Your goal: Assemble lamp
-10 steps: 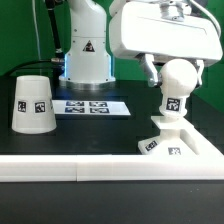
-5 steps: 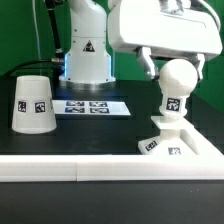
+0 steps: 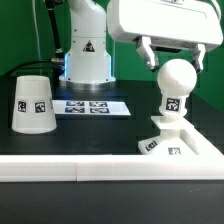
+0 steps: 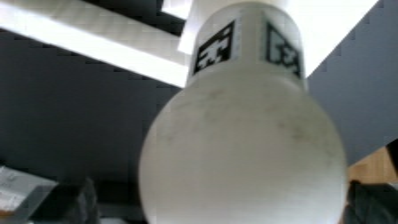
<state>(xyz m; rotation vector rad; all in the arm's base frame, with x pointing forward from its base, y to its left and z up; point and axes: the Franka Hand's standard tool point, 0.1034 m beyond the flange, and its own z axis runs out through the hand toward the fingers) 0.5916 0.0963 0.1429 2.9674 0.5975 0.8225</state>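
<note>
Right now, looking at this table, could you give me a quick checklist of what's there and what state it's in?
Surface: black table with a white ledge along the front.
Job's things: bulb upright on the base at the exterior view's right; shade stands apart at the left, wide end down.
Clutter: nothing seen besides the marker board.
Grippers: gripper open, at the bulb's top, holding nothing.
Cables: what looks like a dark cable behind, beside the robot pedestal.
Surroundings: green backdrop.
</note>
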